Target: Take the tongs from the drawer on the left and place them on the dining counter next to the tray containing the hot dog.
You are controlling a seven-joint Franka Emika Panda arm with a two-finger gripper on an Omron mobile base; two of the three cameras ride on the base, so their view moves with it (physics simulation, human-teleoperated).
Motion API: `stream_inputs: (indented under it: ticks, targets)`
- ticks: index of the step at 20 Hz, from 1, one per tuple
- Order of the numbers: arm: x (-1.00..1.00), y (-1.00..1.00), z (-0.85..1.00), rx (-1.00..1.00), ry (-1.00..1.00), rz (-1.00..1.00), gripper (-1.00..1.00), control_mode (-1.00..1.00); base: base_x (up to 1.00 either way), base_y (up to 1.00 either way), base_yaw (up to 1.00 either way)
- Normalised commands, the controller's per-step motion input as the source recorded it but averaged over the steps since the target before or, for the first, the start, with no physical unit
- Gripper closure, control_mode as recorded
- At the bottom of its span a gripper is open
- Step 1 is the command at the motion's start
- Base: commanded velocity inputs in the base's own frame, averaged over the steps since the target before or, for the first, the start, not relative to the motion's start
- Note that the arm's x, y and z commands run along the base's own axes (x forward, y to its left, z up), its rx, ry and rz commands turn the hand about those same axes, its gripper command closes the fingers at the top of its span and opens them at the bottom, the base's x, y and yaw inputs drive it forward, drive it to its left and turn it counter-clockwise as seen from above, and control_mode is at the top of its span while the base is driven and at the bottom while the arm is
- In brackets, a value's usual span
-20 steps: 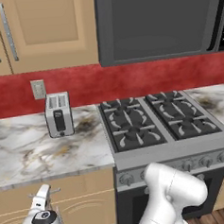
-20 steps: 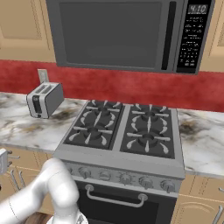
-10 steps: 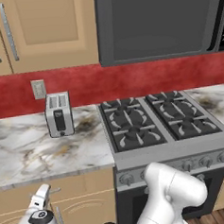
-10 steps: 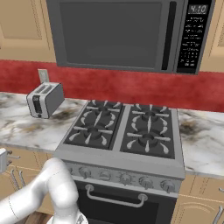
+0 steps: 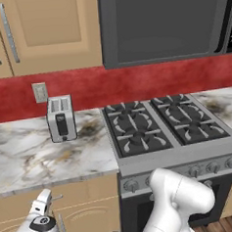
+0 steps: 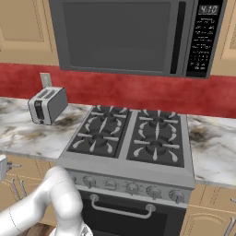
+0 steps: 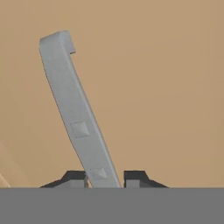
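**Fingers clenched on the drawer handle; drawer not yet pulled.**

In the hand view the gripper point(image 7: 105, 177) has its two dark fingertips point(image 7: 74, 178) tight against either side of the grey bar handle point(image 7: 78, 118), which runs up across the tan front of the drawer point(image 7: 166, 87). The grasp reads as closed on the handle. From the left base view the hand sits low, below the toaster point(image 5: 60, 118) and under the worktop point(image 5: 27, 158) edge, in the same spot as a moment ago; what is new is the grip, not the position. The drawer front looks flush, so I judge it shut, with the tongs presumably inside it, below the toaster. Pulling it open comes next.
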Motion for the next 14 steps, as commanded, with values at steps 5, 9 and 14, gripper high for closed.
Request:
stream_inputs:
  ticks: [5,9,14]
  targets:
    - [0.00,0.00,0.00,0.00,0.00,0.00,1.00,-1.00,0.00,0.00,0.00]
    - [0.00,-0.08,-0.01,0.00,0.00,0.00,1.00,-1.00,0.00,0.00,0.00]
    - [0.00,-0.53,-0.31,-0.05,-0.04,0.03,1.00,-1.00,0.00,0.00,0.00]
